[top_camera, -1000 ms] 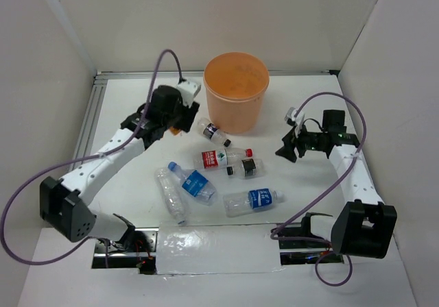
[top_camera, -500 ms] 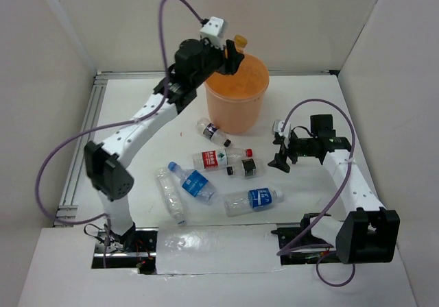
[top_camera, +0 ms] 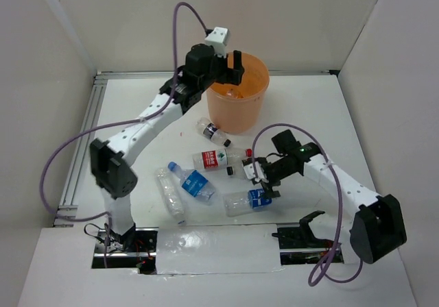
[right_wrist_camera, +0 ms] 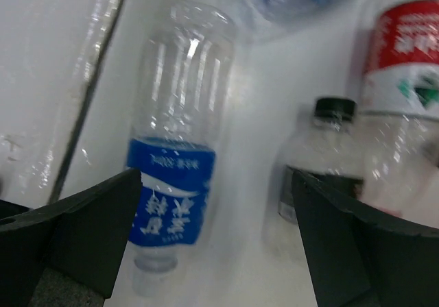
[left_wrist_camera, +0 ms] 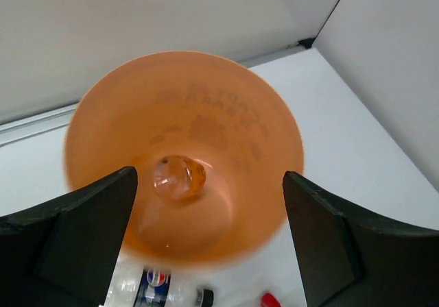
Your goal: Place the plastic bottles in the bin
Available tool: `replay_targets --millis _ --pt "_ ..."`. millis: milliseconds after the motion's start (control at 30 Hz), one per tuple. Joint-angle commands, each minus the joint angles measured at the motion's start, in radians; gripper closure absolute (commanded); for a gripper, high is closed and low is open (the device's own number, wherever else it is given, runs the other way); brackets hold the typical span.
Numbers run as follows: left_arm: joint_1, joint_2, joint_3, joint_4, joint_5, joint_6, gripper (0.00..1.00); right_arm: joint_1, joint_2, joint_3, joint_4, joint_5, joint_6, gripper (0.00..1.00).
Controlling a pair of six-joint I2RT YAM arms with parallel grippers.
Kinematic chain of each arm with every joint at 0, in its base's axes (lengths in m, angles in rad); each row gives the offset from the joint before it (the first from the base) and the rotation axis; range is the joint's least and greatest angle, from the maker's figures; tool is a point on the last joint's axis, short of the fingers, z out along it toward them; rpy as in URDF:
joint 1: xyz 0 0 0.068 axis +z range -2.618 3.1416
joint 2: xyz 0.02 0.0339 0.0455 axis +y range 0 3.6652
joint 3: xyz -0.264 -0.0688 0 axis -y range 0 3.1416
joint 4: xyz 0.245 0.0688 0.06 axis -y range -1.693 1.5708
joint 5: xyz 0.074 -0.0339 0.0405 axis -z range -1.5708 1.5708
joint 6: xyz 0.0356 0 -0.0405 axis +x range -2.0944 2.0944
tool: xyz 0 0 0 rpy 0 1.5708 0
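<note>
The orange bin (top_camera: 239, 118) stands at the back of the table. My left gripper (top_camera: 236, 67) hangs open over its mouth, nothing between the fingers. The left wrist view looks down into the bin (left_wrist_camera: 226, 115), where a small orange-yellow bottle (left_wrist_camera: 177, 177) lies on the floor. Several plastic bottles lie in front of the bin: a dark-label one (top_camera: 214, 132), a red-label one (top_camera: 219, 158), a small dark one (top_camera: 247, 168), blue-label ones (top_camera: 193, 182) (top_camera: 248, 201), and a clear one (top_camera: 170, 196). My right gripper (top_camera: 260, 181) is open, low over the blue-label bottle (right_wrist_camera: 171, 183) and the small dark bottle (right_wrist_camera: 319, 163).
White walls close in the table on the left, back and right. A metal rail (top_camera: 81, 142) runs along the left edge. A shiny taped strip (top_camera: 206, 242) lies at the near edge between the arm bases. The red-label bottle (right_wrist_camera: 405, 53) lies just past the right fingers.
The left gripper carried the orange-yellow bottle up over the bin, opened, and the bottle dropped inside. The right arm swung left and down to the bottles, its jaws opening wider.
</note>
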Motion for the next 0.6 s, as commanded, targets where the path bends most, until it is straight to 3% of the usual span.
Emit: replay_targets --millis 0,133,200,367,400,433,467,533,567 --pt "-0.028 -0.318 -0.234 -0.061 -0.145 -0.019 0.00 0.121 0.044 -0.006 0.020 0.036 0.030 0.05" --pt "-0.037 -0.669 -0.677 -0.153 -0.248 -0.160 0.00 0.274 0.095 -0.035 0.093 0.094 0.150 0.06" --pt "-0.037 -0.791 -0.824 -0.233 -0.265 -0.231 0.00 0.340 0.131 -0.044 0.213 0.172 0.302 0.07" --pt "-0.046 -1.071 -1.136 -0.389 -0.288 -0.493 0.00 0.463 0.251 -0.087 0.371 0.298 0.457 0.16" --pt "-0.046 -1.095 -1.159 -0.424 -0.302 -0.525 0.00 0.463 0.265 -0.087 0.385 0.307 0.467 0.21" --pt "-0.046 -1.116 -1.182 -0.434 -0.311 -0.557 0.00 0.474 0.274 -0.087 0.396 0.307 0.478 0.43" --pt "-0.046 -1.145 -1.220 -0.434 -0.311 -0.594 0.00 0.474 0.274 -0.072 0.382 0.307 0.478 0.53" --pt "-0.046 -1.156 -1.251 -0.443 -0.287 -0.648 0.00 0.465 0.239 -0.014 0.309 0.280 0.454 0.70" --pt "-0.046 -1.156 -1.276 -0.443 -0.287 -0.663 0.00 0.445 0.221 0.015 0.272 0.263 0.439 0.72"
